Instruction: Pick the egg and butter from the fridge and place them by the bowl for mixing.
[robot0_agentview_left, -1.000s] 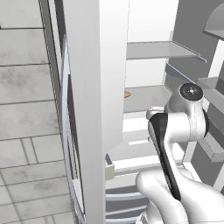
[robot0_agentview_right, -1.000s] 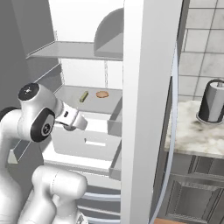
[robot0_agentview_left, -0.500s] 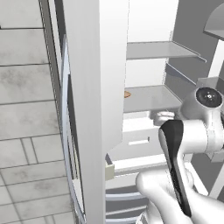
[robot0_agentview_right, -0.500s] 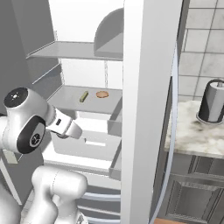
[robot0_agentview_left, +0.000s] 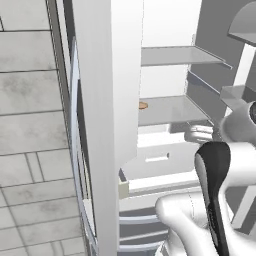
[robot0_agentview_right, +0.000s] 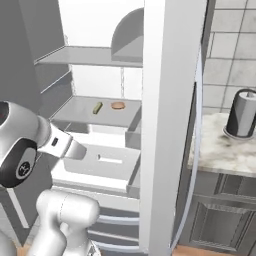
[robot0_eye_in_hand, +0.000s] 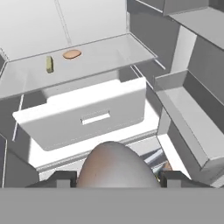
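Flat, even rendered brightness, soft shadows under the fridge (robot0_agentview_right: 165, 125) shelves (slightly blurry, no glare)

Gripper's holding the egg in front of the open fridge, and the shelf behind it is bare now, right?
Not quite. The gripper does hold the egg before the open fridge, but the shelf is not bare: the hand view shows a small green item and a flat brown item lying on it.

Kitchen, open fridge (robot0_agentview_right: 165, 100), tiled wall (robot0_agentview_left: 30, 100), marble counter (robot0_agentview_right: 220, 152)
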